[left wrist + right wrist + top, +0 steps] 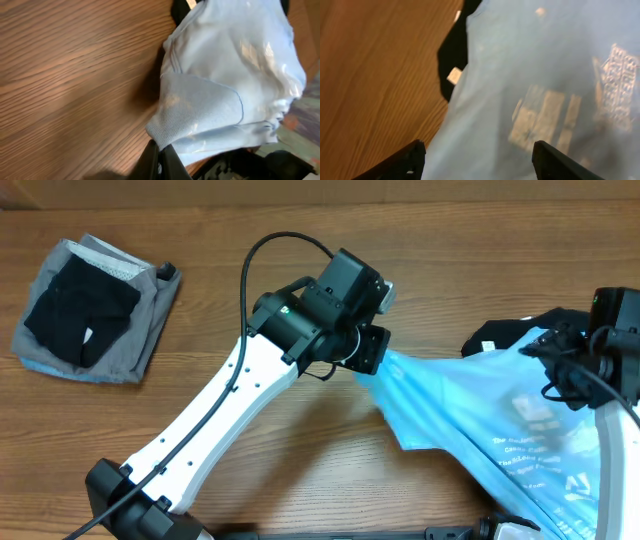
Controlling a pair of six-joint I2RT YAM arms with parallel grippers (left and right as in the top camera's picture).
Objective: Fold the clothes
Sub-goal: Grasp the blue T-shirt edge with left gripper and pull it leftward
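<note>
Pinching light-blue T-shirt [470, 415] edge in clenched left tool [159, 152], stretching it taut over table [300, 220]. Holding right tool [485, 157] released, wide apart, above shirt's white lettering [545, 117].

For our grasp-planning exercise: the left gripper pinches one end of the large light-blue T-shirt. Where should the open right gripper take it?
Likely the free edge of the light-blue T-shirt beside the black garment, from above: it lies flat there under the open right gripper, opposite the left gripper.

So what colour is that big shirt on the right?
Light blue with white lettering; the shirt shows best in the overhead view.
</note>
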